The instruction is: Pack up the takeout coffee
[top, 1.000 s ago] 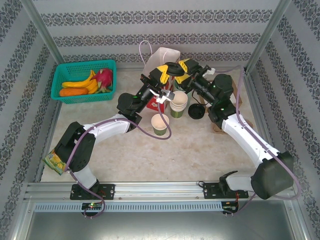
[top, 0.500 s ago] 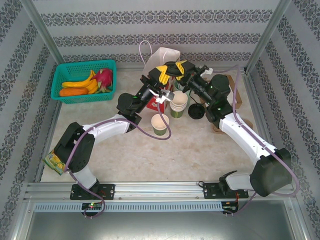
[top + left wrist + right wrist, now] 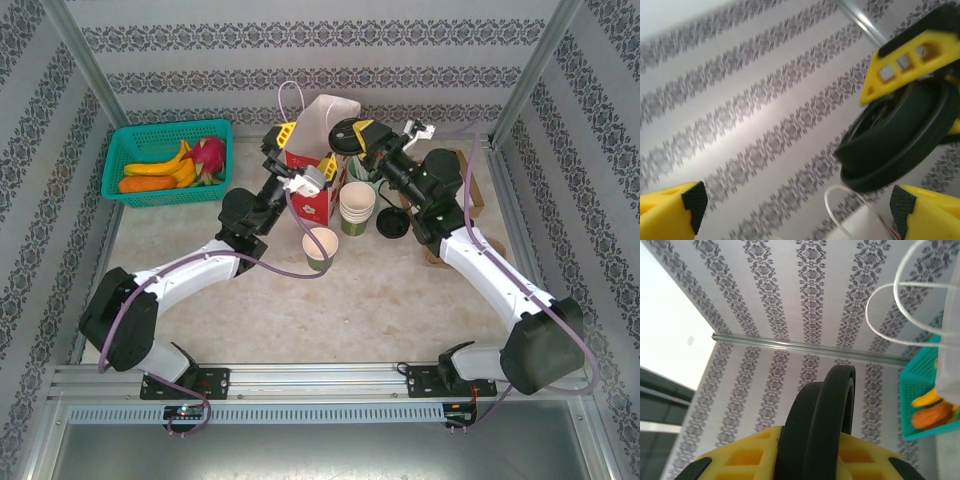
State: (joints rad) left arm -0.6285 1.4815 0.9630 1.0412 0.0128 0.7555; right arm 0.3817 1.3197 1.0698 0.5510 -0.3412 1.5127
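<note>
The takeout coffee (image 3: pixel 900 145) is showing a smooth black plastic lid with a soft sheen; the fingers (image 3: pixel 670 212) of the left gripper (image 3: pixel 797 202) are looking like matt yellow plastic, tipped with dull black pads; the paper bag (image 3: pixel 318 118) is showing matt paper, white inside and red outside, with thin cord handles; the stacked cups (image 3: pixel 357 200) are looking like matt paper; the basket (image 3: pixel 165 197) is reading as teal plastic mesh; the arm shells (image 3: pixel 495 275) are gleaming as glossy white plastic; the frame rails (image 3: pixel 300 378) are shining as brushed metal; the tabletop (image 3: pixel 390 310) is looking stony and matt.
</note>
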